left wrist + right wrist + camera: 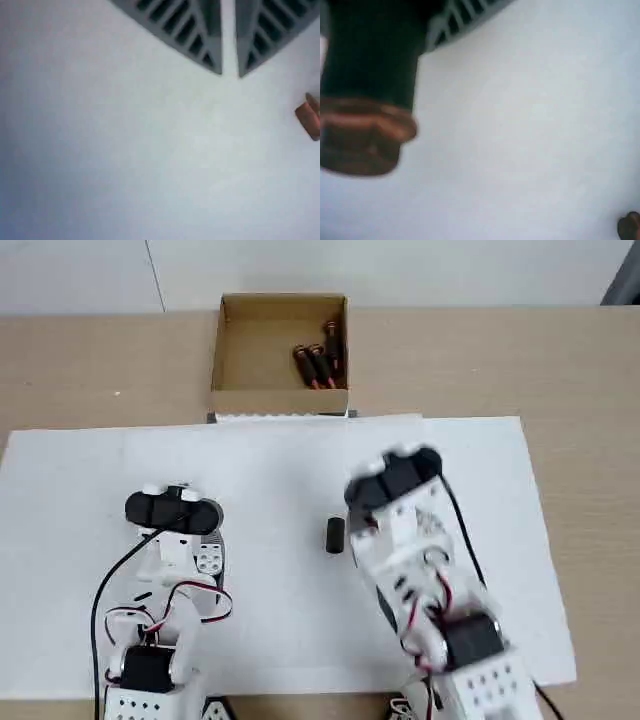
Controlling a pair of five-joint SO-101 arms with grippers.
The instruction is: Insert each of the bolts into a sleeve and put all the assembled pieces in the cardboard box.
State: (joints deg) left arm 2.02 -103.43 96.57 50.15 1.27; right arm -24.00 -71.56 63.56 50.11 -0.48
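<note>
The cardboard box (232, 345) stands at the back of the table with a few assembled black-and-copper pieces (318, 362) in its right half. Over the middle of the white sheet, my right gripper (352, 527) is shut on a black sleeve (335, 534). In the right wrist view this sleeve (370, 55) looms close, with a copper bolt head (362, 137) sticking out of its end. My left gripper (230, 72) hovers over bare paper, its fingers nearly together with nothing between them. A copper bolt end (311, 119) lies at the edge of that view.
A white paper sheet (90, 470) covers the table in front of the box. The left arm (172, 512) stands at the front left, the right arm (420, 560) at the front right. A small black object (630, 226) lies on the paper.
</note>
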